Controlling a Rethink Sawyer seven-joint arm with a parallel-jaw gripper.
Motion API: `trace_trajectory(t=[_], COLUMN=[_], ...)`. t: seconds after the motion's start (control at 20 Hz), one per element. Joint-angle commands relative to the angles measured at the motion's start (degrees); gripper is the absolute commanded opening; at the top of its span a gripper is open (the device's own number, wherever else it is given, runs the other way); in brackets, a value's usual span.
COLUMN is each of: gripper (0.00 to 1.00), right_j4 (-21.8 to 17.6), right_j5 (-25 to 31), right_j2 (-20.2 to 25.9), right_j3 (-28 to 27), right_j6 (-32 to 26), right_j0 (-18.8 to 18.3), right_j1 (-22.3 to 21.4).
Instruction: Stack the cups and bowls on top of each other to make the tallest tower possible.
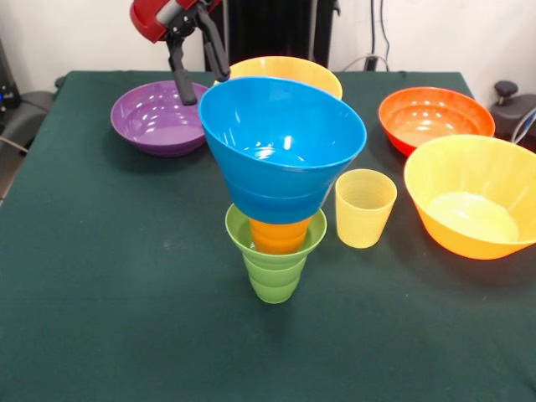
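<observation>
The tower stands at the table's middle. Its lowest piece is the green ribbed cup, with a wider green rim above it. The orange cup sits inside that. The medium blue bowl rests on top, tilted toward the camera. My gripper is open and empty, just behind the blue bowl's far left rim. One of its fingers is close to that rim. The pale yellow cup stands upright to the right of the tower. The small translucent blue bowl is out of view.
A purple bowl sits at the far left, next to the gripper. One big yellow bowl is behind the tower. A red-orange bowl is at the far right. A second big yellow bowl is at the right edge.
</observation>
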Motion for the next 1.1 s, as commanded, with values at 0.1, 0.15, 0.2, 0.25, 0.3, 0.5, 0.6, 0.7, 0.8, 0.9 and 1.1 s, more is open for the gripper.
trace_trajectory(t=[0.1,0.15,0.2,0.25,0.3,0.5,0.6,0.7,0.8,0.9,1.1], gripper=[1.0,1.0,1.0,1.0,1.0,1.0,1.0,1.0,1.0,1.0,1.0], right_j4=[0.5,2.2,3.1,4.1,5.1,8.0,9.6,11.1,12.5,13.8,14.2], right_j5=[7.3,9.1,10.2,11.2,12.3,15.3,17.1,19.0,21.4,24.0,28.0], right_j2=[2.2,3.5,4.5,5.5,6.5,8.8,9.8,10.5,11.2,11.2,9.1], right_j3=[-1.1,-0.8,-0.6,-0.5,-0.5,-1.5,-2.2,-3.0,-4.4,-6.2,-9.9], right_j6=[4.3,4.8,5.1,5.4,5.7,5.8,5.3,4.9,4.0,2.9,-0.1], right_j0=[0.4,-0.2,-0.7,-1.2,-1.6,-2.6,-3.5,-4.3,-5.1,-5.8,-6.3], right_j1=[-1.0,-3.5,-4.7,-6.1,-7.6,-11.6,-13.6,-15.5,-16.6,-17.5,-16.6])
